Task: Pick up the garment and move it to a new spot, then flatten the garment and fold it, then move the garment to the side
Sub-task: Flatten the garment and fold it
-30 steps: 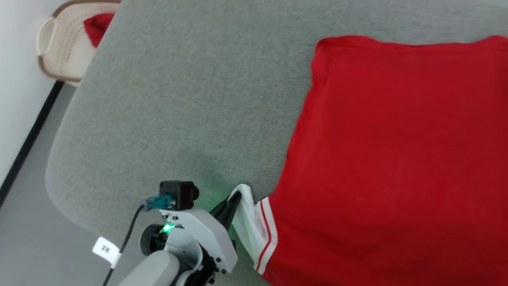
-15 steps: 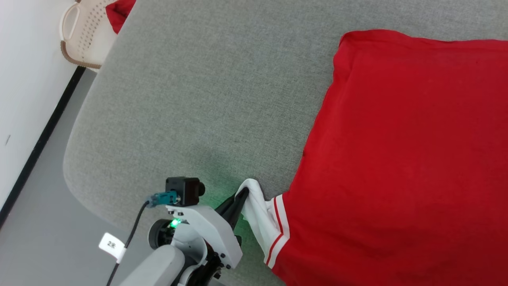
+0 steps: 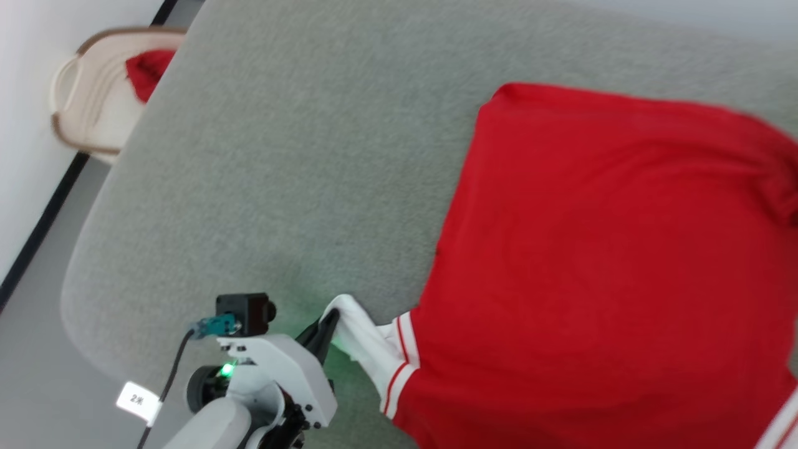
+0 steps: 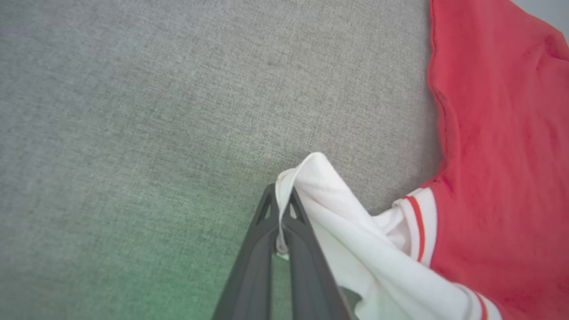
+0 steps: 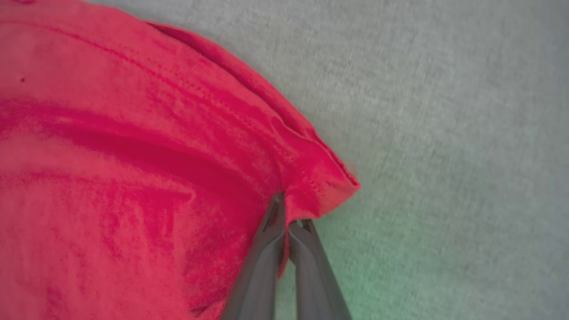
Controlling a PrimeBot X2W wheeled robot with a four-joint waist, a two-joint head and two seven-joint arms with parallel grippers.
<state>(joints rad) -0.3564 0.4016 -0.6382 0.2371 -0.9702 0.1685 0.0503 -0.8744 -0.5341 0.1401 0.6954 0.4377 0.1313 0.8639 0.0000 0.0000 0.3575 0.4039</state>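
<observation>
White arm [image 3: 280, 374], green light [image 3: 226, 370], dark left claw [image 3: 330, 319].

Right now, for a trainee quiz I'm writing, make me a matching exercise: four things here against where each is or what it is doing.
Things:
1. left gripper
2. right gripper
3. basket
4. garment

States:
a. spread on the grey table
b. shut on a red corner
c. shut on the white sleeve
d. beside the table, red cloth inside

Pairs: 1c, 2b, 3d, 4a
</observation>
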